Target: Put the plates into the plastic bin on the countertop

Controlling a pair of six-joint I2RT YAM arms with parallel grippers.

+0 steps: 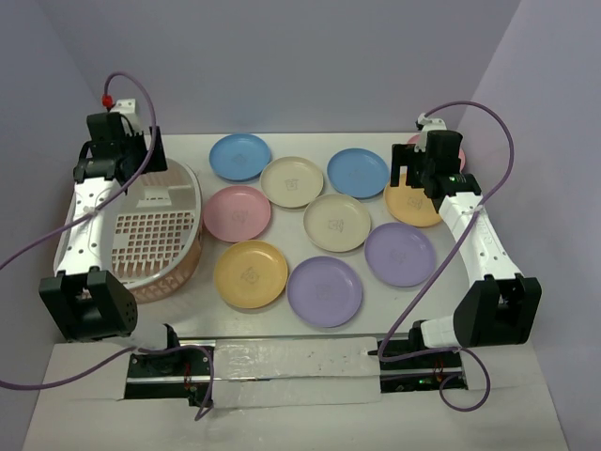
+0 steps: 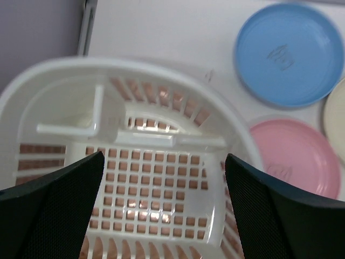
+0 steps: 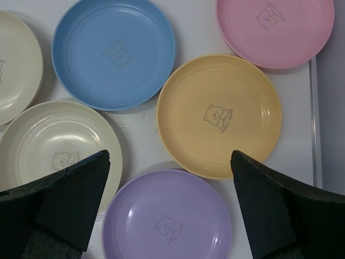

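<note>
Hanging right over the plastic bin [image 1: 183, 272], the left claw [image 2: 164, 210] has its fingers spread wide and holds nothing. The bin sits at the left side of the countertop [image 1: 376, 310], with its long side running from near to far. I see no plate in it, only its holey floor and a white bar shape I cannot make out. From above, the left arm covers part of the bin.

Just to the right of the bin lie a blue plate [image 1: 239, 156] and a pink plate [image 1: 237, 213]. These two are closest to the left claw. All the plates lie flat on the countertop, side by side, none stacked. They are round, so no side is longer.

Further right, the right claw [image 3: 170, 210] is also wide open and empty. It hangs above a lilac plate [image 3: 167, 216], with a yellow-orange plate [image 3: 218, 116] just past its fingers. I think this arm is the nearer one for those plates, but the bin is well apart from it, all the way across to the left.

From above, the right arm hides part of that yellow-orange plate. A second pink plate [image 3: 275, 27] in the far right corner is almost fully hidden there.
</note>
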